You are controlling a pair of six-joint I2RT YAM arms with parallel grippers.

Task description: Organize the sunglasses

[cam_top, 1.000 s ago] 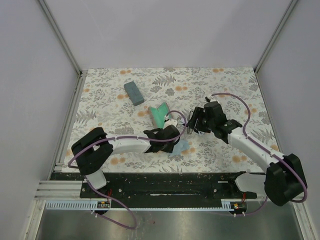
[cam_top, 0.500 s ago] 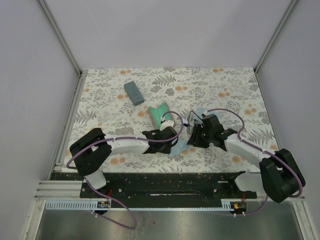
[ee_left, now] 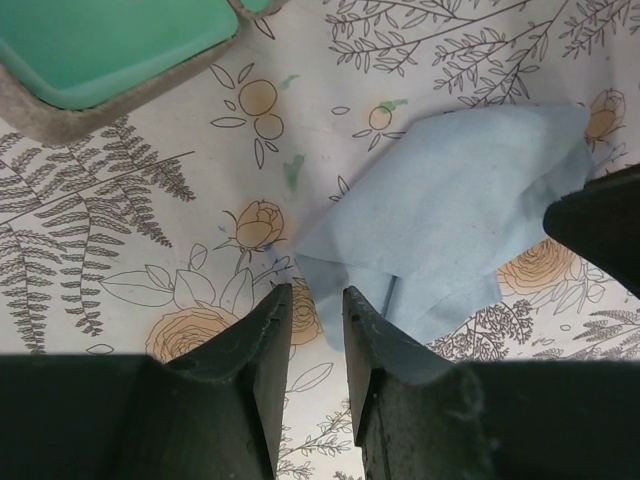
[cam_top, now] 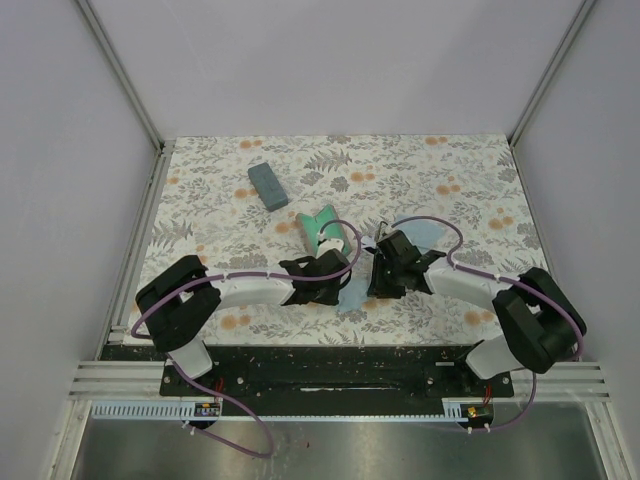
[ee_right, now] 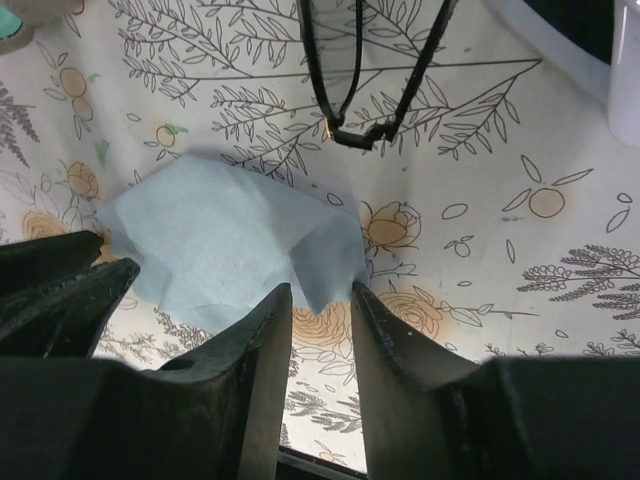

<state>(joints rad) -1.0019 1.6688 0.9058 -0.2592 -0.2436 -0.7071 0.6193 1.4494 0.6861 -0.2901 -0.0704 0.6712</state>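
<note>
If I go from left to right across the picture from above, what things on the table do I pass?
Slate-blue case → open green case → near light blue cloth → far light blue cloth.

Sunglasses [ee_right: 355, 140]: just beyond the blue cloth [ee_right: 230, 245], lenses and arms cut off by the top edge.
Green case [ee_left: 100, 40]: up-left of the cloth, mostly out of frame.

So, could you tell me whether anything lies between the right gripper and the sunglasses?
Yes: the light blue cloth lies just ahead of the right gripper, its corner right in front of the jaws. The sunglasses lie beyond it, across a stretch of bare tablecloth.
</note>
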